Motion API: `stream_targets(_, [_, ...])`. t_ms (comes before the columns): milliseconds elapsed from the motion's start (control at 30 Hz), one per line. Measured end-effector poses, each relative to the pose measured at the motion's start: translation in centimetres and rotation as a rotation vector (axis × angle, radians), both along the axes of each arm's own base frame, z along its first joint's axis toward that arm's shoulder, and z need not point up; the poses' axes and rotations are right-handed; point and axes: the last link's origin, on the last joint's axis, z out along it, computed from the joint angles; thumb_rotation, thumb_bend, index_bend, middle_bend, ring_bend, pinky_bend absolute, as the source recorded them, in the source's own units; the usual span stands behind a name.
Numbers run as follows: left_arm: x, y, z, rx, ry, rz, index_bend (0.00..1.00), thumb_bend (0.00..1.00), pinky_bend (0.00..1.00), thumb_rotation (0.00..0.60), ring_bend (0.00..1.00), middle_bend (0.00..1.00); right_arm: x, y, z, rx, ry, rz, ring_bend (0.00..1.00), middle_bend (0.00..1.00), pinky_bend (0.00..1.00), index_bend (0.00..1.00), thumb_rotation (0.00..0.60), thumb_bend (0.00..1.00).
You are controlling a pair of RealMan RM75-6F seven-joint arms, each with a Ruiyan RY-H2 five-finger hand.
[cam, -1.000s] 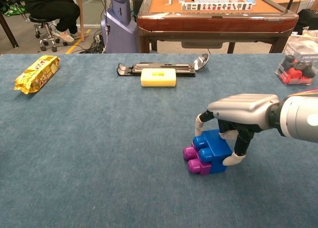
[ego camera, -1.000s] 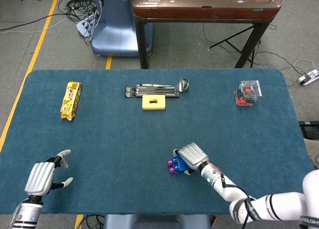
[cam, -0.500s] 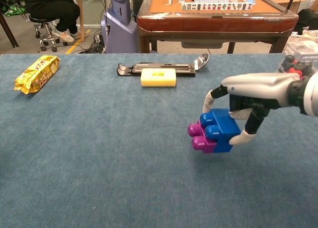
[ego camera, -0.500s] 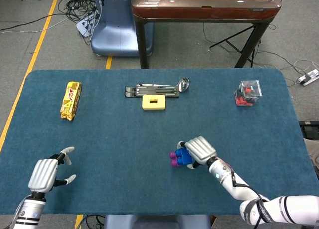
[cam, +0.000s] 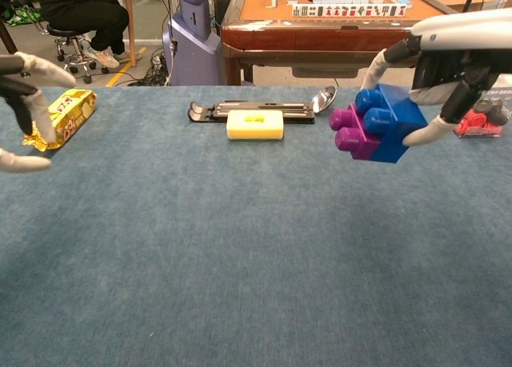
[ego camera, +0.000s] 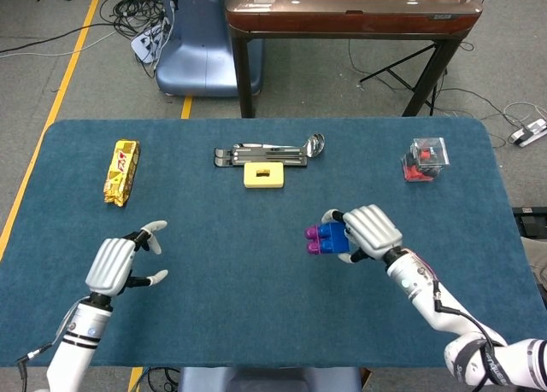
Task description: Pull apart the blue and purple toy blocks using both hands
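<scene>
The joined blue block (cam: pixel 392 121) and purple block (cam: pixel 356 135) hang in the air above the table, studs pointing left. My right hand (cam: pixel 452 51) grips the blue end from the right; in the head view the right hand (ego camera: pixel 373 231) leaves most of the blue block (ego camera: pixel 334 235) in view, with the purple block (ego camera: pixel 314 239) sticking out to the left. My left hand (ego camera: pixel 116 264) floats over the near left of the table, fingers spread and holding nothing; the chest view catches the left hand (cam: pixel 24 95) at its left edge.
A yellow snack bag (ego camera: pixel 121 171) lies at the far left. A black tool with a spoon-like end (ego camera: pixel 269 153) and a yellow block (ego camera: pixel 264 174) sit at the back centre. A clear box with red contents (ego camera: pixel 426 158) stands at the back right.
My right hand has lifted the joined blocks off the table, up and away from me. My left hand has risen and moved inward to the right, fingers still spread.
</scene>
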Motion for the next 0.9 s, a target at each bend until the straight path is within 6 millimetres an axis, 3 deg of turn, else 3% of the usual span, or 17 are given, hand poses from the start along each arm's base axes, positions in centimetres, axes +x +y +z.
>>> stream_targets(200, [4.0, 2.7, -0.3, -0.026, -0.137, -0.032, 0.26, 0.02, 0.89, 0.6, 0.62, 0.69, 0.7, -0.5, 2.6, -0.046, -0.054, 0.007, 0.99, 1.0, 0.99, 0.56, 0.6, 0.45])
stream_targets(367, [6.9, 4.5, -0.7, -0.052, -0.238, -0.037, 0.22, 0.0, 1.0, 0.6, 0.78, 0.79, 1.7, -0.9, 4.0, -0.066, -0.101, 0.027, 1.0, 1.0, 1.0, 0.57, 0.6, 0.46])
stream_targets(600, [10.4, 5.9, -1.1, -0.108, -0.356, -0.017, 0.19, 0.0, 1.0, 0.6, 0.87, 0.89, 2.6, -1.3, 4.2, -0.051, -0.175, 0.061, 1.0, 1.0, 1.0, 0.58, 0.6, 0.48])
stream_targets(900, [12.8, 6.4, -0.9, -0.193, -0.485, 0.033, 0.16, 0.0, 1.0, 0.6, 0.92, 0.94, 3.5, -2.1, 3.2, -0.03, -0.26, 0.128, 1.0, 1.0, 1.0, 0.58, 0.6, 0.49])
